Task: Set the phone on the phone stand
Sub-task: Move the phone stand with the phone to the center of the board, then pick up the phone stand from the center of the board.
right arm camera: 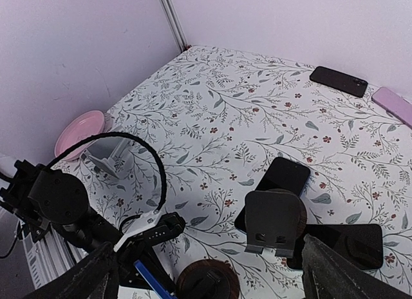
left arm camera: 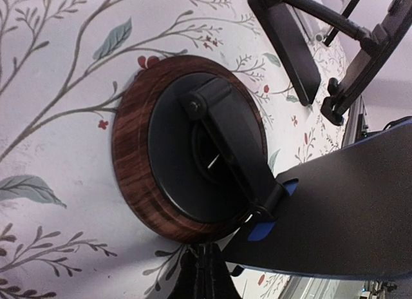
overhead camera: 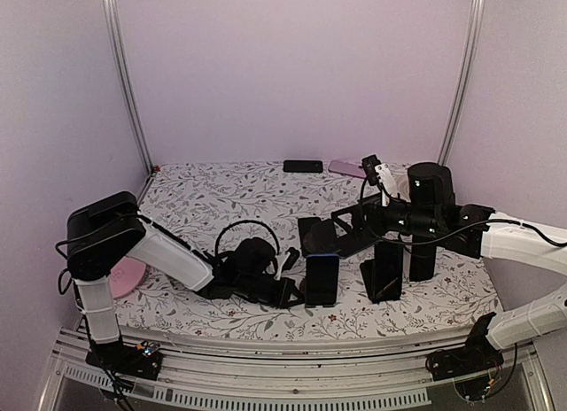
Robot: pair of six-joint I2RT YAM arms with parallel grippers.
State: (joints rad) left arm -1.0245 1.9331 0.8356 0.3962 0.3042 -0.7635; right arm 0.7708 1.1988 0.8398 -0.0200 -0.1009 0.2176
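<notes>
A dark phone (left arm camera: 347, 202) in a blue case leans on the black arm of a phone stand with a round wooden base (left arm camera: 135, 176). In the top view this phone (overhead camera: 322, 278) stands upright near the table's front edge. My left gripper (left arm camera: 206, 273) is shut with nothing between its fingers, just beside the wooden base and the phone's lower edge. My right gripper (right arm camera: 209, 263) hangs open and empty above the stands; its fingers (right arm camera: 84, 279) frame the bottom corners. In the top view it (overhead camera: 350, 234) hovers behind the standing phone.
A second stand (right arm camera: 273, 221) holds nothing, with two dark phones (right arm camera: 283, 176) lying flat behind and beside it. A black phone (overhead camera: 303, 166) and a pink phone (overhead camera: 348, 168) lie at the back. A pink dish (overhead camera: 124, 276) sits at the left, near a black cable loop (right arm camera: 151, 157) and a small white stand (right arm camera: 106, 160).
</notes>
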